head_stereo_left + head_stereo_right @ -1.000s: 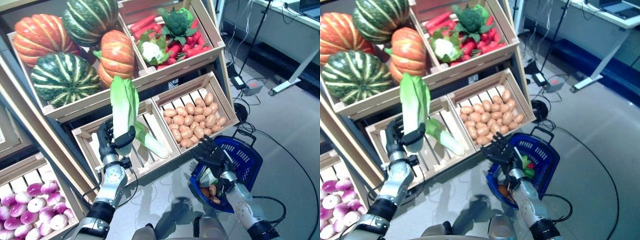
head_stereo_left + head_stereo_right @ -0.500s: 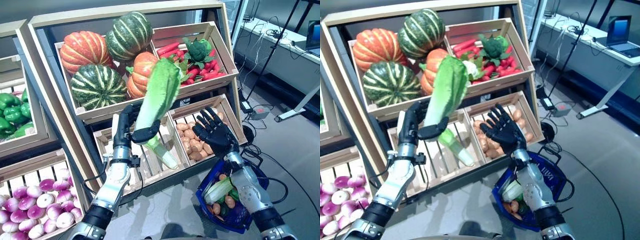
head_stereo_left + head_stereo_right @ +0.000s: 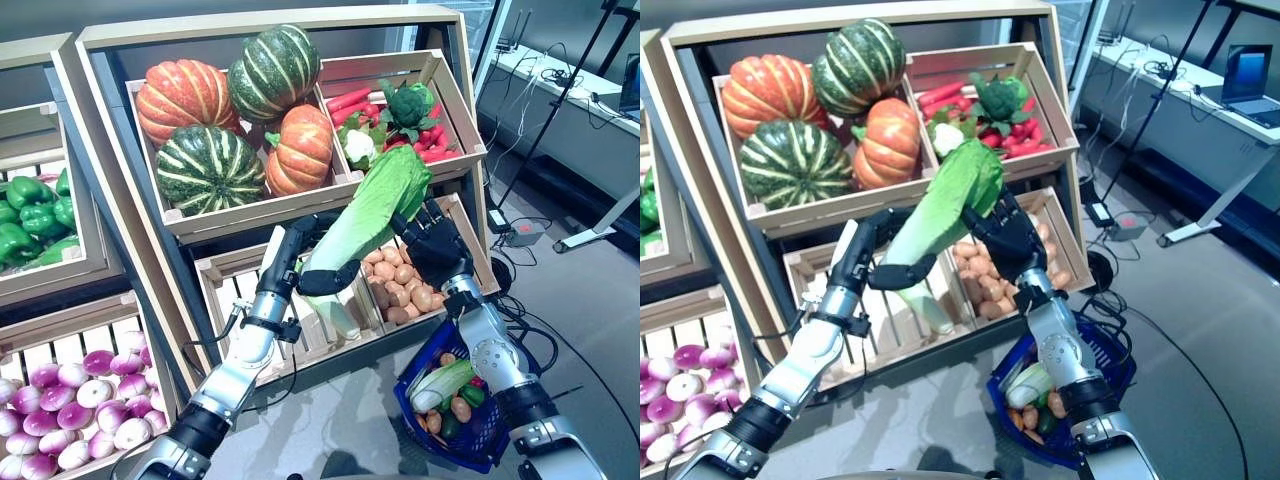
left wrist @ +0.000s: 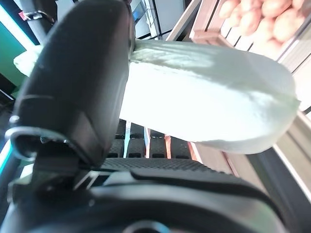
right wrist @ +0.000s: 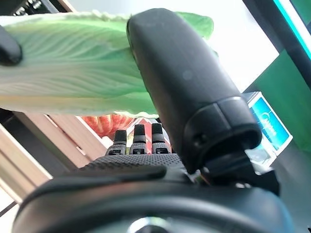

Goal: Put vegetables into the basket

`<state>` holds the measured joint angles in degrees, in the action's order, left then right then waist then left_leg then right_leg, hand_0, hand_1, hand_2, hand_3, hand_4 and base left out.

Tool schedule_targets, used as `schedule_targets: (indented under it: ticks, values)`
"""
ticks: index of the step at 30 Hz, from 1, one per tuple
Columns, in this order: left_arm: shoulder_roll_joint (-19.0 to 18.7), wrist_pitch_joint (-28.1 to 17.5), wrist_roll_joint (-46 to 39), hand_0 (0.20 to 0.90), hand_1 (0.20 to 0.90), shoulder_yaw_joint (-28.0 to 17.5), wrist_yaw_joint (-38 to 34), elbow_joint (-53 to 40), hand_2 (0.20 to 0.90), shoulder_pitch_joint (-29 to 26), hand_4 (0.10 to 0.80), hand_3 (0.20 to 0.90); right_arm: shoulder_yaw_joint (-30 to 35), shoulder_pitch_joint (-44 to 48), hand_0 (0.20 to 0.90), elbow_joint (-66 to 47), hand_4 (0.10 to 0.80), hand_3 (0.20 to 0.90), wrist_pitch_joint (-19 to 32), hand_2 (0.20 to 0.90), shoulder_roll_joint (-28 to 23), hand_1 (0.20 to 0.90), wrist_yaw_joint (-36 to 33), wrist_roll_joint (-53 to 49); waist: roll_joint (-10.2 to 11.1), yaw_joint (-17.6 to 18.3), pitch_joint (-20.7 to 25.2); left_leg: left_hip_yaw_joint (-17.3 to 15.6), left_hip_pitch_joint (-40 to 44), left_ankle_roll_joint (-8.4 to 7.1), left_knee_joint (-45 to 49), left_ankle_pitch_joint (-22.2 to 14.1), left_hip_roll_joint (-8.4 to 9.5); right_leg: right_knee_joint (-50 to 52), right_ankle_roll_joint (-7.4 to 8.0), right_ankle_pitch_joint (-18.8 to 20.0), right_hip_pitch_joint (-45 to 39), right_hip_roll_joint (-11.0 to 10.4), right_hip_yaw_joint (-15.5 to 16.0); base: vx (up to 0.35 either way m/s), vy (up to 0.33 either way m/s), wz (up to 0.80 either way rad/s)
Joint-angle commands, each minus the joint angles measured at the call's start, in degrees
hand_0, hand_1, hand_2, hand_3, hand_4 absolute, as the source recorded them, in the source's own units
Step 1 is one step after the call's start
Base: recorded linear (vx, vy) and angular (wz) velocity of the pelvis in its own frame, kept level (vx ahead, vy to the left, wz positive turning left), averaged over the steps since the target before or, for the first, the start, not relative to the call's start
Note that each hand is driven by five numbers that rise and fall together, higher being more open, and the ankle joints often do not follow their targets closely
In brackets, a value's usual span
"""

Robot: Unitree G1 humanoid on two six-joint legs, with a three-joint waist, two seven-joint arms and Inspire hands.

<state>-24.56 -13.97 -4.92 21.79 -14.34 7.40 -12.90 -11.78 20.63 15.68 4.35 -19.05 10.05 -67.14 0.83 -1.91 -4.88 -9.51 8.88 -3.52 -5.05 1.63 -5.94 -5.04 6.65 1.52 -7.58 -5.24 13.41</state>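
Left hand (image 3: pixel 300 262) is curled round the pale stalk of a long green napa cabbage (image 3: pixel 368 208), whose axis slants up toward the right hand (image 3: pixel 432 243), spread against its leafy end. Below that arm sits the blue plastic basket (image 3: pixel 487 447). The right wrist view shows the thumb (image 5: pixel 175 82) lying over the leaf.

I see pale, unfinished wooden crates (image 3: pixel 300 205) with slatted bottoms. The pumpkins (image 3: pixel 185 95) have a smooth, slightly glossy ribbed skin. The cabbage (image 3: pixel 370 205) looks matt, its leaves finely veined and its stalk waxy white. My left hand (image 3: pixel 305 262) and right hand (image 3: pixel 435 245) are matt black plastic with ridged finger pads. The basket (image 3: pixel 485 440) is blue plastic mesh. The floor (image 3: pixel 590 300) is smooth and faintly shiny.
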Motion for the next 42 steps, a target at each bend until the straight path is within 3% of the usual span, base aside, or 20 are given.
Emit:
schedule_targets:
  ticks: [1, 11, 14, 16, 22, 31, 42]
  values:
    - [-1.57, -9.88, 3.35, 0.300, 0.300, 3.88, 0.24, -5.59, 0.300, -11.25, 0.400, 0.300, 2.58, 12.31, 0.900, 0.74, 0.800, 0.900, 3.22, 0.900, 0.79, 0.900, 4.87, -5.67, 1.71, -0.86, 4.55, 2.32, -1.36, 0.64, 0.91, -4.48, 3.24, 1.17, -0.26, -2.05, -1.14, -0.69, -0.06, -0.024, 0.040, 0.01]
    - [-2.37, -10.32, 5.84, 0.300, 0.300, 5.90, -1.38, -3.88, 0.300, -12.60, 0.400, 0.300, 0.46, 15.11, 0.900, -2.51, 0.800, 0.900, -1.65, 0.900, 1.51, 0.900, 13.29, -11.14, 1.92, -1.16, 4.77, 3.75, -1.55, 0.82, 0.68, -4.54, 3.77, 1.24, -0.20, -2.47, -1.25, -0.81, -0.06, -0.033, 0.021, 0.08]
    - [-1.91, -9.19, -0.44, 0.300, 0.300, 6.22, 1.31, -2.30, 0.300, -12.68, 0.400, 0.300, -0.37, 15.47, 0.900, -3.63, 0.800, 0.900, -4.57, 0.900, 2.19, 0.900, 17.12, -13.78, 1.91, -1.15, 4.84, 3.82, -1.54, 0.88, 0.70, -4.60, 3.89, 1.29, -0.23, -2.62, -1.20, -0.79, -0.06, -0.018, 0.007, 0.04]
    - [-0.33, -7.21, -10.46, 0.300, 0.300, 5.84, 6.52, -0.78, 0.300, -11.87, 0.400, 0.300, -0.73, 15.62, 0.900, -4.67, 0.800, 0.900, -6.66, 0.900, 2.79, 0.900, 20.17, -15.12, 1.91, -1.16, 4.93, 3.81, -1.50, 0.85, 0.57, -4.52, 3.89, 1.07, -0.26, -2.56, -1.36, -0.70, -0.05, 0.000, 0.000, 0.00]
    - [3.66, -2.12, -23.31, 0.300, 0.300, 6.89, 19.93, 1.30, 0.300, -9.99, 0.400, 0.300, -0.50, 16.49, 0.900, -4.53, 0.800, 0.900, -8.99, 0.900, 3.45, 0.900, 22.77, -16.57, 1.93, -0.93, 5.06, 3.89, -1.51, 0.81, 0.50, -4.53, 3.90, 0.89, -0.24, -2.37, -1.36, -0.60, -0.28, 0.000, 0.000, 0.00]
    - [2.06, 1.58, -23.25, 0.300, 0.300, 9.94, 28.59, 1.38, 0.300, -12.50, 0.400, 0.300, -1.93, 18.78, 0.900, -0.03, 0.800, 0.900, -6.10, 0.900, 1.05, 0.900, 21.94, -14.65, 1.34, -0.21, 4.98, 3.62, -1.36, 1.11, 0.53, -4.58, 3.95, 1.07, -0.23, -2.62, -1.25, -0.44, -1.18, 0.000, 0.000, 0.00]
    - [0.63, 1.97, -19.68, 0.300, 0.300, 12.11, 31.30, 1.80, 0.300, -13.18, 0.400, 0.300, -3.11, 19.88, 0.900, 1.79, 0.800, 0.900, -5.89, 0.900, 0.42, 0.900, 20.09, -12.74, 1.13, -0.12, 4.87, 3.74, -1.11, 1.20, 0.47, -4.67, 3.97, 0.97, -0.15, -2.72, -1.43, -0.36, -1.60, 0.000, 0.000, 0.00]
